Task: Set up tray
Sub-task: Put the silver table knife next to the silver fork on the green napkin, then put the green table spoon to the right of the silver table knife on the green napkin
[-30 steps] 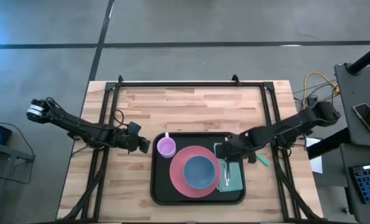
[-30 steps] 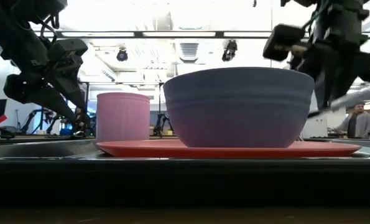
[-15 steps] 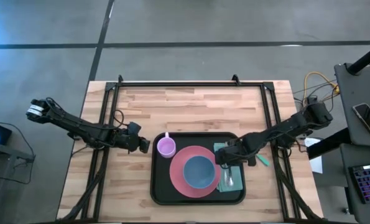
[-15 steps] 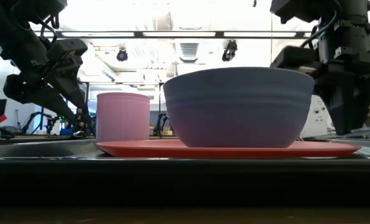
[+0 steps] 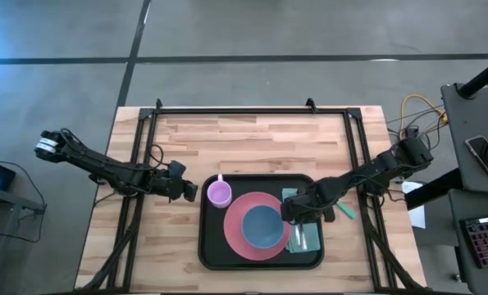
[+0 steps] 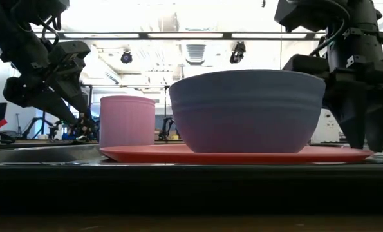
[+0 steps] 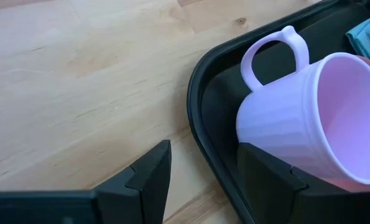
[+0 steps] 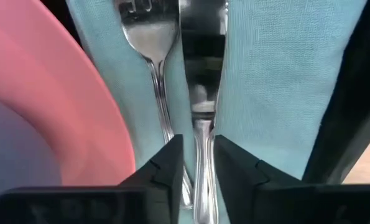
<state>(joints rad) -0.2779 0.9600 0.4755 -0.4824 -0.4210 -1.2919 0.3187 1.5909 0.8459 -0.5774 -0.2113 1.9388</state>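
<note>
Centrally on the table's near half lies the tray (image 5: 211,246), crowded by a pink plate (image 5: 237,231) under a blue bowl (image 5: 262,225), a mug (image 5: 219,193) at ten o'clock, and at three o'clock a teal napkin (image 8: 278,81) where the right gripper (image 8: 196,163), narrowly parted, straddles a knife (image 8: 200,118) beside a fork (image 8: 148,37), while the left gripper (image 7: 200,180) waits partly open and empty across the tray's rim.

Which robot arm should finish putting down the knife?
Probably the right: its gripper straddles the knife beside the fork on the napkin. The left gripper waits outside the tray.
</note>
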